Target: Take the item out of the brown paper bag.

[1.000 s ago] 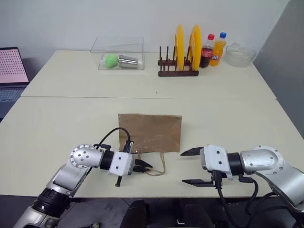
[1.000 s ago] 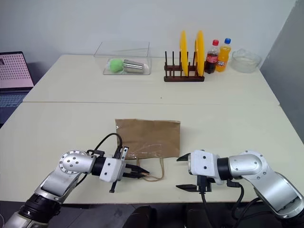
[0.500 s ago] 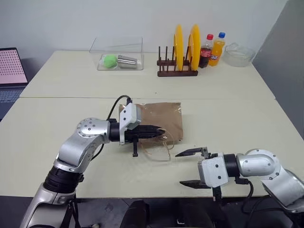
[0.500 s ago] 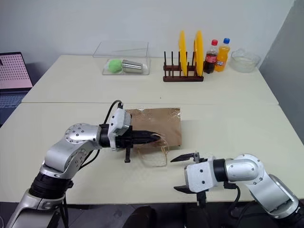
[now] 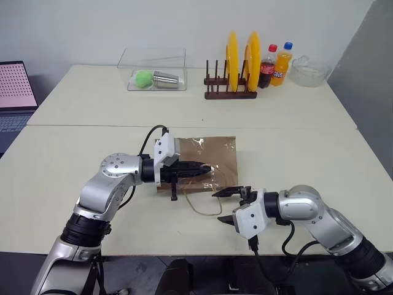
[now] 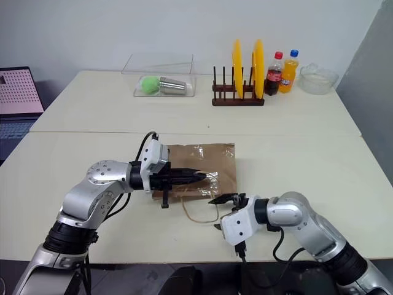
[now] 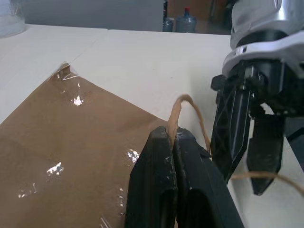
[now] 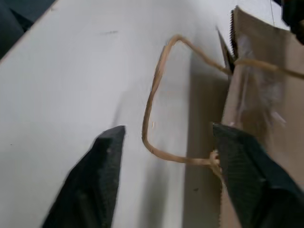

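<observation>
The brown paper bag [image 5: 212, 153] lies flat on the near table with its mouth toward me. My left gripper [image 5: 209, 168] is shut on the upper cord handle [image 7: 183, 102] and holds that side of the mouth a little above the table. The lower handle loop [image 8: 152, 102] sticks out above the tabletop. My right gripper [image 5: 226, 206] sits just in front of the mouth, open, its fingers [image 8: 102, 161] on either side of that loop without touching it. The item is hidden.
On the far table stand a rack with yellow plates [image 5: 236, 67], a cola bottle [image 5: 267, 64], an orange soda bottle [image 5: 282, 61], a glass bowl [image 5: 309, 70] and a clear box [image 5: 153, 70] holding a green ball and a silver cylinder. A laptop [image 5: 12, 92] sits far left.
My left gripper rose and moved forward with the handle, lifting the bag's mouth. My right gripper swung left to the mouth and its fingers drew closer together.
</observation>
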